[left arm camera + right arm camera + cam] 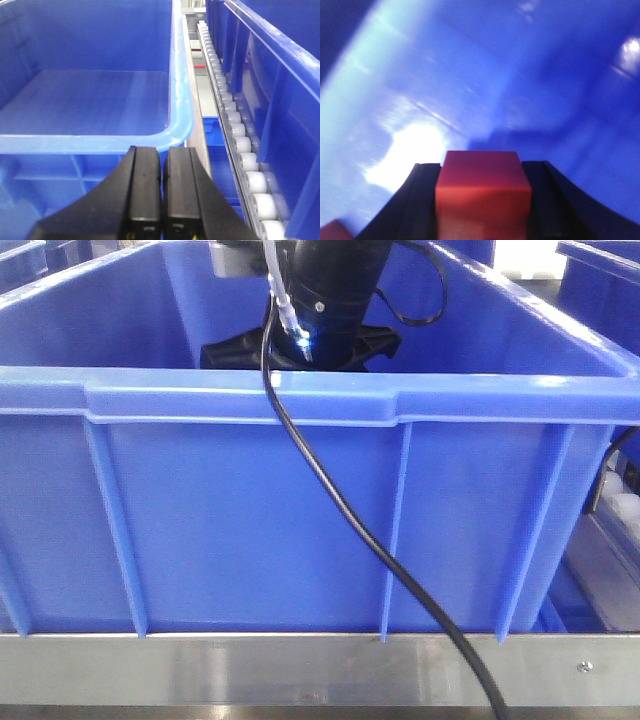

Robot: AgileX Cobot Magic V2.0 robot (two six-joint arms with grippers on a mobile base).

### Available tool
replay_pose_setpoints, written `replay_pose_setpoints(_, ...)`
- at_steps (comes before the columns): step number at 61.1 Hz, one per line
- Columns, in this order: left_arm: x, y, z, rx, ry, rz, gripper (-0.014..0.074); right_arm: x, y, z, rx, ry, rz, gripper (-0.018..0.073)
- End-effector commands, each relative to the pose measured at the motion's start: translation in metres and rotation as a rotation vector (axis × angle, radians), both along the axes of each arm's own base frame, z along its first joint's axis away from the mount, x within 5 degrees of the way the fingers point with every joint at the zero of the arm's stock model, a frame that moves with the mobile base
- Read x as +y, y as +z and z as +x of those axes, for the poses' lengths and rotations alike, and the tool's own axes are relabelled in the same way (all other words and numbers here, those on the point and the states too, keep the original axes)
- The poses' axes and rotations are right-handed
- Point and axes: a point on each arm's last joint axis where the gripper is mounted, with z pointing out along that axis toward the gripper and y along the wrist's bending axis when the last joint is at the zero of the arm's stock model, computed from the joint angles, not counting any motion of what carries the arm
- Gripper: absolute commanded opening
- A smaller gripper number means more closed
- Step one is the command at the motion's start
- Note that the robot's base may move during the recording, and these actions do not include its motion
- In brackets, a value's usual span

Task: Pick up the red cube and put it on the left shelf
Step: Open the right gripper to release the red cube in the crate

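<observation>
Glossy blue ribbed plastic fills every view: a deep blue crate [300, 510] sits on the left shelf [300, 668], whose brushed steel front rail carries one small screw at its right end. My right arm [335, 290], a black cylinder with a lit blue point, reaches down inside that crate, and a black cable [400, 565] trails over its moulded rim. My right gripper [482, 200] is clamped on the red cube [482, 192], a matte, square-edged block pinched between dark fingers [417, 200] against blurred blue plastic. My left gripper [164, 192] hangs outside a crate's rounded corner, its flat black pads pressed together on nothing. White plastic rollers [240, 145] line a track beside it.
</observation>
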Motion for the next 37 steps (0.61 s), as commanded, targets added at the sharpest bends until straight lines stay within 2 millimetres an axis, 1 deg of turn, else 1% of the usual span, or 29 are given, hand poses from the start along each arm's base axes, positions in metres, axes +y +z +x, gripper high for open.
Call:
replay_pose_setpoints(1, 0.0, 0.001, 0.0, -0.081, -0.007, -0.007, 0.0102, -0.005, 0.034, 0.002, -0.093, 0.002, 0.041, 0.0272)
replay_pose_setpoints(8, 0.0, 0.001, 0.0, -0.081, -0.007, -0.007, 0.0102, -0.007, 0.026, 0.004, -0.062, -0.002, 0.014, 0.0405)
replay_pose_setpoints(13, 0.0, 0.001, 0.0, -0.081, -0.007, -0.007, 0.0102, -0.007, 0.023, 0.004, -0.051, -0.002, 0.001, 0.0483)
replay_pose_setpoints(17, 0.0, 0.001, 0.0, -0.081, -0.007, -0.007, 0.0102, -0.007, 0.023, 0.004, -0.051, -0.002, -0.002, 0.0523)
replay_pose_setpoints(21, 0.0, 0.001, 0.0, -0.081, -0.007, -0.007, 0.0102, -0.008, 0.026, 0.003, -0.056, -0.002, -0.001, 0.0545)
replay_pose_setpoints(28, 0.0, 0.001, 0.0, -0.081, -0.007, -0.007, 0.0102, -0.007, 0.036, 0.005, -0.07, -0.004, 0.009, 0.0546)
replay_pose_setpoints(37, 0.0, 0.001, 0.0, -0.081, -0.007, -0.007, 0.0102, -0.007, 0.061, 0.003, -0.107, -0.006, 0.035, 0.0538)
